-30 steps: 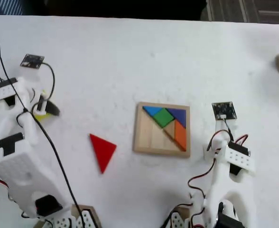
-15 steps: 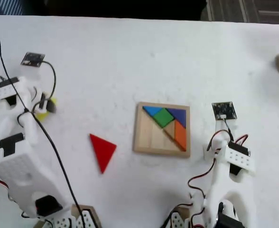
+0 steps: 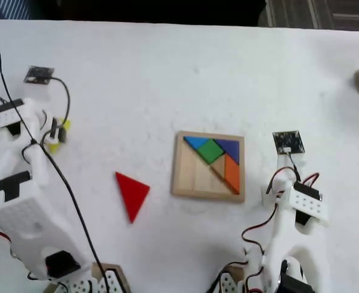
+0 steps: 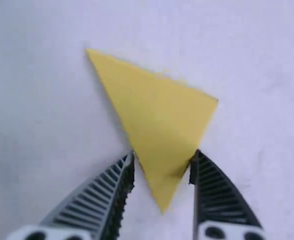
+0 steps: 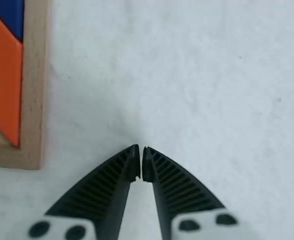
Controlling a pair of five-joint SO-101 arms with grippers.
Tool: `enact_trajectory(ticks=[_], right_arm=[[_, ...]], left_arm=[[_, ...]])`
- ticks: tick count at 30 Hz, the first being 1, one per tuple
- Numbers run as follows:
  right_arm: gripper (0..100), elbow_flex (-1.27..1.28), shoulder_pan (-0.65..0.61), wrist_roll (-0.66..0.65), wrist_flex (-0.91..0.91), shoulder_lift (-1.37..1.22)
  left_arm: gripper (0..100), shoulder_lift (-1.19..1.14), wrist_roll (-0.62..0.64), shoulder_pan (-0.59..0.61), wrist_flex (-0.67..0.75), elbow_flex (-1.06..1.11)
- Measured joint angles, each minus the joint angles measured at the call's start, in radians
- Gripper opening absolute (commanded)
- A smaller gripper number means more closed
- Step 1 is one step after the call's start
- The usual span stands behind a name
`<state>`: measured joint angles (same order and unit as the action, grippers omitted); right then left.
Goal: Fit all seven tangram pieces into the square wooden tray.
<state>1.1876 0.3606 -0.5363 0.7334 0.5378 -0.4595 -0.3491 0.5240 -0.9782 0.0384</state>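
The step in hand is pickup of the yellow triangle (image 4: 157, 115), which lies on the bench well apart from the tray (image 3: 174, 165), its corner pinched by the left claw (image 4: 162, 160). The next move likely calls for a lift and a carry to the tray's bare section.

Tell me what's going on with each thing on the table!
wooden tray: partly filled, some bare wood showing.
red triangle: lying flat on the table, outside the tray.
yellow triangle: outside the tray, corner pinched by the left gripper.
left gripper: shut on the yellow triangle.
right gripper: shut, empty, beside the tray.
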Motion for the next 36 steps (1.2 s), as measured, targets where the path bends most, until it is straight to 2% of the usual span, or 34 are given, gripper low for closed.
enact_trajectory(ticks=[5,11,17,25,36], right_arm=[[1.9,0.0,0.0,0.0,0.0,0.0],[1.9,0.0,0.0,0.0,0.0,0.0],[1.9,0.0,0.0,0.0,0.0,0.0],[1.9,0.0,0.0,0.0,0.0,0.0],[1.9,0.0,0.0,0.0,0.0,0.0]], left_arm=[[34,0.064,0.192,0.002,0.0,-0.005],[30,0.071,0.318,0.002,0.0,-0.038],[28,-0.041,0.365,0.002,-0.009,-0.196],[28,-0.265,0.368,0.002,-0.169,-0.44],[28,-0.318,0.37,0.002,-0.364,-0.502]])
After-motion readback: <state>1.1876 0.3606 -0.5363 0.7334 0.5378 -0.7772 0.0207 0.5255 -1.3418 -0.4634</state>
